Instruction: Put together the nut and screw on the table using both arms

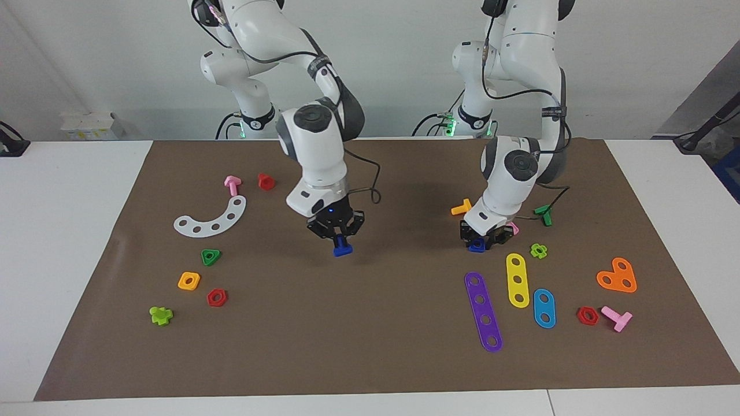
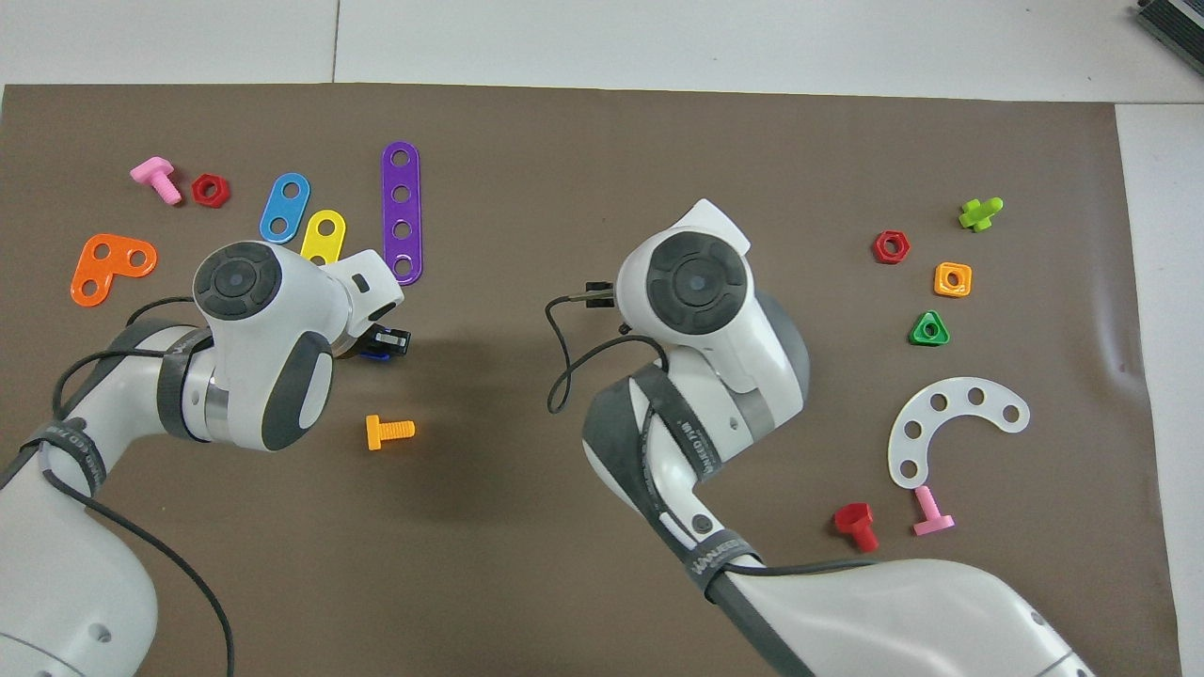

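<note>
Your right gripper (image 1: 341,238) hangs over the middle of the brown mat (image 1: 381,323), its fingertips pinched on the dark-blue screw (image 1: 342,250), whose head hangs down below them and sits clear of the surface. From overhead the right arm's wrist hides both the gripper and the screw, so trust the facing view here.

Your left gripper (image 1: 484,236) is down at the mat toward the left arm's end of the table, its fingers drawn in around the dark-blue nut (image 1: 476,247). The nut looks to be resting on the mat, just beside the purple strip (image 1: 483,311) and the yellow strip (image 1: 517,279), with the orange bolt (image 1: 462,207) nearer to the robots.

The step in hand, as I judge it, is securing the nut and getting it off the mat. Lift straight up first, so you do not drag the nut into either strip. Check in the facing view that the nut rises with the fingers and stays square, not cocked. Keep its centre hole unobstructed by the fingers. Hold the right arm steady, then bring the two parts together over the middle of the mat. A tilted nut would likely jam on the stub shaft, so line up the axes before you press.
</note>
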### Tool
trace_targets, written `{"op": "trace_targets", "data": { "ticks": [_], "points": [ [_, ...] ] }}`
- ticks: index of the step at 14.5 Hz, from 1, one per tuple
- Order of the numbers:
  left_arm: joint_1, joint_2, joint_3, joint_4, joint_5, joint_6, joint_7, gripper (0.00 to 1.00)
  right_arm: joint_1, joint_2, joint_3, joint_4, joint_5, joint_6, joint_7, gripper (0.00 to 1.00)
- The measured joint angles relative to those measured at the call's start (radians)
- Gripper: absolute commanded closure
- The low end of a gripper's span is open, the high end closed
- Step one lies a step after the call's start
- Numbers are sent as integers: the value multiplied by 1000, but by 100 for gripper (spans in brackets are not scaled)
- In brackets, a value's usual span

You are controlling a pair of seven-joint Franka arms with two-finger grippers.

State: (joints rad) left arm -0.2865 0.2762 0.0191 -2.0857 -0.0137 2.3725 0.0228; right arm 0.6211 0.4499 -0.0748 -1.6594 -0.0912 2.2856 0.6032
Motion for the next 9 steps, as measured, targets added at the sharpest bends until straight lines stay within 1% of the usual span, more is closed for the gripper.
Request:
{"op": "trace_targets", "data": {
  "ticks": [1, 3, 4, 5, 7, 9],
  "points": [
    [0, 0, 0, 0, 0, 1, 5, 96, 18, 30, 0, 8, -21, 23, 43, 100],
    [1, 1, 3, 7, -5, 5, 6, 98, 26, 66, -1, 11, -28, 52, 58, 100],
    [2, 2, 5, 21, -26, 5, 1, 100, 26, 75, -2, 12, -28, 53, 58, 100],
    [2, 4, 6, 42, -63, -2, -2, 100, 26, 82, -4, 12, -28, 53, 58, 100],
    [2, 12, 8, 113, -108, -64, -23, 100, 26, 89, -4, 12, -28, 53, 58, 100],
    [0, 27, 6, 194, -113, -128, -80, 100, 27, 90, -3, 12, -28, 53, 58, 100]
  ]
}}
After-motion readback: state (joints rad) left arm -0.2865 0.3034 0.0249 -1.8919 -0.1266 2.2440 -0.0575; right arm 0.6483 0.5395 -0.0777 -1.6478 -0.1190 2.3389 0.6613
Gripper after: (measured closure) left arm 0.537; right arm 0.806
